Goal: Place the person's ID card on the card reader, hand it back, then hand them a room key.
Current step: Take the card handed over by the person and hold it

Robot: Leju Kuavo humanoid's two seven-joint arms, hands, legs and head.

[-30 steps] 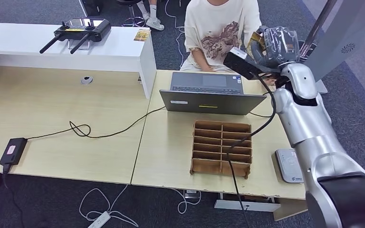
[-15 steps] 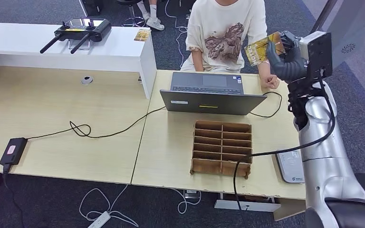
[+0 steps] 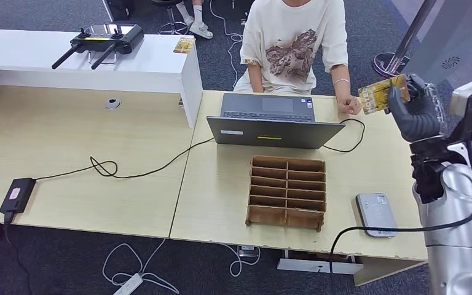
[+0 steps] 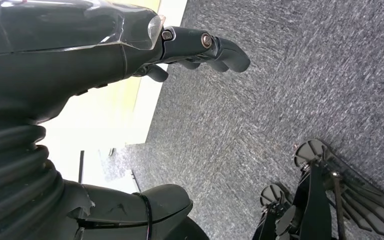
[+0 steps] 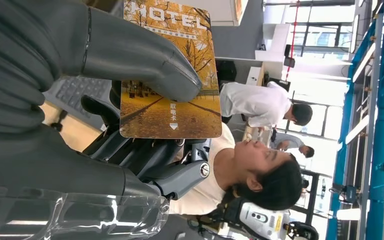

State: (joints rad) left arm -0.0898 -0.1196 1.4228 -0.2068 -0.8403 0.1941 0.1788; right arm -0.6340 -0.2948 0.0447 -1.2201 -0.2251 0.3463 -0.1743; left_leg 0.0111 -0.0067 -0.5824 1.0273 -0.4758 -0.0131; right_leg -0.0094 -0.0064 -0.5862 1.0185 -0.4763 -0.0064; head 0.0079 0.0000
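Observation:
My right hand (image 3: 415, 114) is raised above the table's far right edge and pinches a yellow card (image 3: 381, 93). The right wrist view shows this card (image 5: 170, 75) printed with "HOTEL" and autumn trees, pressed between my thumb and fingers. A person in a cream T-shirt (image 3: 295, 43) sits behind the laptop, with a fist (image 3: 348, 106) resting on the table just left of the card. The grey card reader (image 3: 375, 214) lies flat at the table's front right with nothing on it. My left hand (image 4: 80, 60) hangs over grey carpet, fingers apart and holding nothing.
A grey laptop (image 3: 270, 120) stands open at the back of the table. A wooden slotted organizer (image 3: 287, 192) sits in front of it. Cables cross the tabletop to a black power brick (image 3: 16, 195). A controller (image 3: 98, 38) and a small card (image 3: 183, 45) lie on the white counter.
My right arm has swung to the right and down with the card, from beside the person's shoulder to past their fist. The card reader has come into full view.

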